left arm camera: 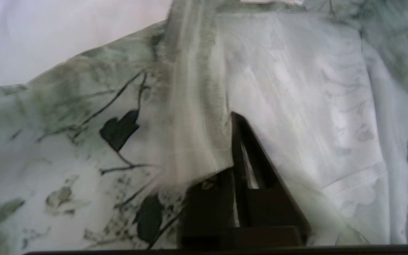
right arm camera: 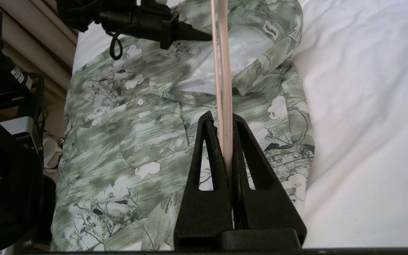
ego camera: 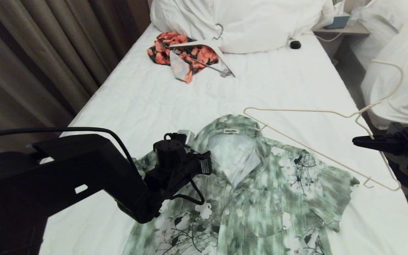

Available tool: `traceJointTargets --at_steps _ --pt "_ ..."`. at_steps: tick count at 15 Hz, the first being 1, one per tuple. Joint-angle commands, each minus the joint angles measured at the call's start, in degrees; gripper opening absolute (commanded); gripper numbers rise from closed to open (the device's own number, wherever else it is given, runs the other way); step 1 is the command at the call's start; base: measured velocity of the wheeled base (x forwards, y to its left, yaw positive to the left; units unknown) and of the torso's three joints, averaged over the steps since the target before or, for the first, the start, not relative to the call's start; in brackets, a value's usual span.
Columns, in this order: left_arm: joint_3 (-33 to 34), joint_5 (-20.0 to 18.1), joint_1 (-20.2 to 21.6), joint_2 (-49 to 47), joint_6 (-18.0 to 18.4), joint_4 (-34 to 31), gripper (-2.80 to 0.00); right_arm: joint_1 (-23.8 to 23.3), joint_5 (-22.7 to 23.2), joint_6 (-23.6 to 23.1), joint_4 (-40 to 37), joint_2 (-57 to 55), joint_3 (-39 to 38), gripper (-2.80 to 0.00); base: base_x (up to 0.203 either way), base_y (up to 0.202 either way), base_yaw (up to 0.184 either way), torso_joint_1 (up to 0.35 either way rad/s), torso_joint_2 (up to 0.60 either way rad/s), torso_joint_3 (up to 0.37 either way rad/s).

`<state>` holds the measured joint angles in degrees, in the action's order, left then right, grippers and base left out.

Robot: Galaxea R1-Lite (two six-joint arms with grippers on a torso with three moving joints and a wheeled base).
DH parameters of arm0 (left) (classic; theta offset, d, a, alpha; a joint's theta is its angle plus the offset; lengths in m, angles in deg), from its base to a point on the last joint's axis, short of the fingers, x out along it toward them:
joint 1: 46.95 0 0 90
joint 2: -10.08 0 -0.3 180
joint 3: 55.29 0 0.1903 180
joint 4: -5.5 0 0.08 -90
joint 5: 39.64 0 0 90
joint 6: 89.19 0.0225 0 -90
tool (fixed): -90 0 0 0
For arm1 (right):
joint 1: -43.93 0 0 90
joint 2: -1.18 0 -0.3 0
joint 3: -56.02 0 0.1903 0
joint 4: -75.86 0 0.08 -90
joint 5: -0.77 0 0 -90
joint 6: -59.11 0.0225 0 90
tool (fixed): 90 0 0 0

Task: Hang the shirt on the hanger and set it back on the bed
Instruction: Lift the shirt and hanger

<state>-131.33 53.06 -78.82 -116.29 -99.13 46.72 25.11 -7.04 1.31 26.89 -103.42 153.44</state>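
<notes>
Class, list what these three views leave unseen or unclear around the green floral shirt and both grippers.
- Head view: the left gripper tips, hidden by its own wrist.
- Head view: the green-and-white floral shirt hem, cut by the bottom edge.
- Left wrist view: one finger, covered by the shirt's front edge.
- Right wrist view: the cream wire hanger hook, out of frame.

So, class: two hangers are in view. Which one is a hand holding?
The thin cream wire hanger, clamped in the right hand over the green shirt. The thick white hanger lies on the orange-red garment.
</notes>
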Motion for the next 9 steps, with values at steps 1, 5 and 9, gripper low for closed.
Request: traceJointTargets --at_steps 1,5,9 --pt "-0.82 0.25 -0.1 0.78 0.09 -0.66 -2.8 0.17 0.43 -0.29 -0.15 -0.49 0.03 -2.8 0.0 0.0 0.0 0.0 0.0 0.0" --pt "-2.11 1.06 -0.1 4.77 0.88 -3.91 -2.8 0.9 0.34 -0.04 -0.24 -0.86 -0.31 -2.8 0.0 0.0 0.0 0.0 0.0 0.0" --pt "-2.58 1.17 -0.37 14.39 0.93 -10.89 -2.8 2.47 0.04 0.0 -0.15 -2.65 -2.16 -2.8 0.0 0.0 0.0 0.0 0.0 0.0"
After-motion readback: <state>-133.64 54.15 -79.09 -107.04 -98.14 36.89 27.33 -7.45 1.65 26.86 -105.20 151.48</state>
